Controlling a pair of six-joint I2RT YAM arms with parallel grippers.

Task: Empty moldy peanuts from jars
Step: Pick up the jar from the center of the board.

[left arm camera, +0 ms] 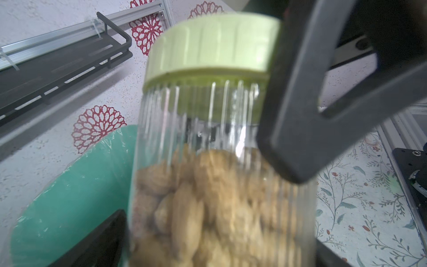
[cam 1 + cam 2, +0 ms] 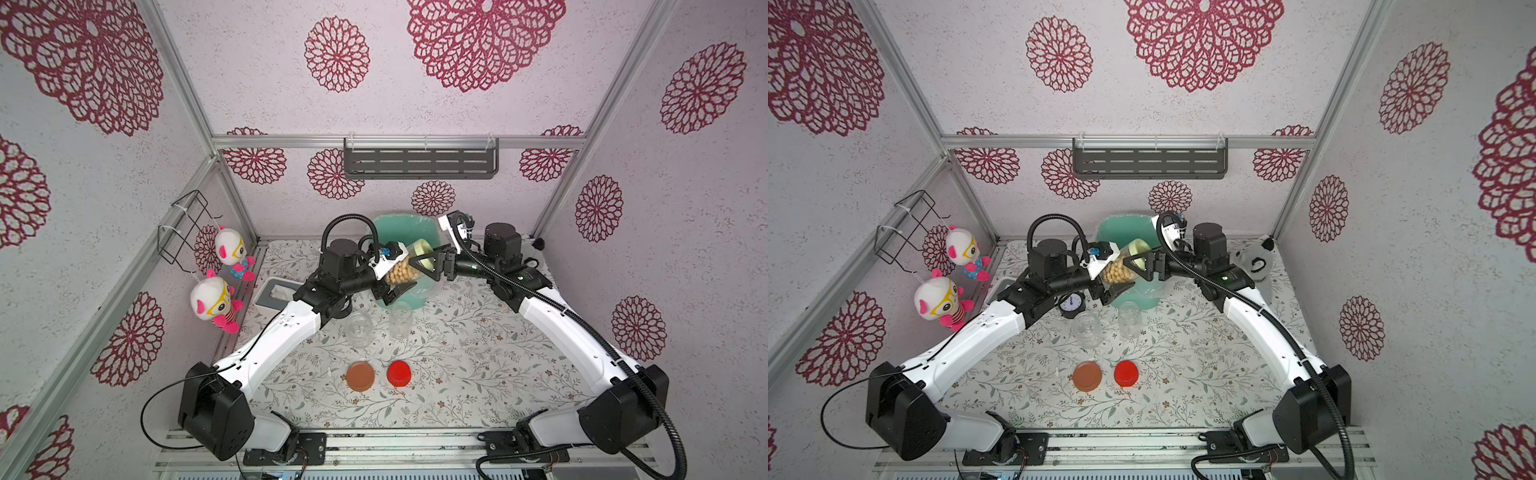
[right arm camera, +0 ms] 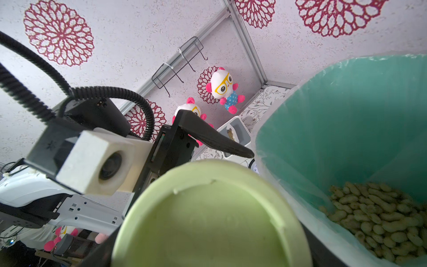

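Top views both show three jars: one full jar (image 2: pixel 404 269) held aloft, and two empty jars (image 2: pixel 359 328) (image 2: pixel 400 320) standing open and side by side on the bench (image 2: pixel 478 374). There are three lids too. A green lid (image 1: pixel 212 46) sits on the full jar, while a brown lid (image 2: pixel 360 376) and a red lid (image 2: pixel 399 373) lie loose, just apart, nearer the arm bases. Peanuts (image 1: pixel 208 196) fill the base end of the full jar, and more peanuts (image 3: pixel 381 219) lie heaped in the bin (image 3: pixel 346 115).

The full jar hangs over the bin's near rim, tilted. Its long axis runs from the left claw (image 2: pixel 400 277) up toward the right claw (image 2: pixel 426 255), with the lid end raised and pointing to the robot's right and the back wall.

The left claw is open around the jar's body, spread wide. The right claw is closed round the green lid, one finger (image 1: pixel 300 104) flat on its ribbed side. Both arms reach forward with elbows out and forearms bent inward, the wrists meeting over the bin.
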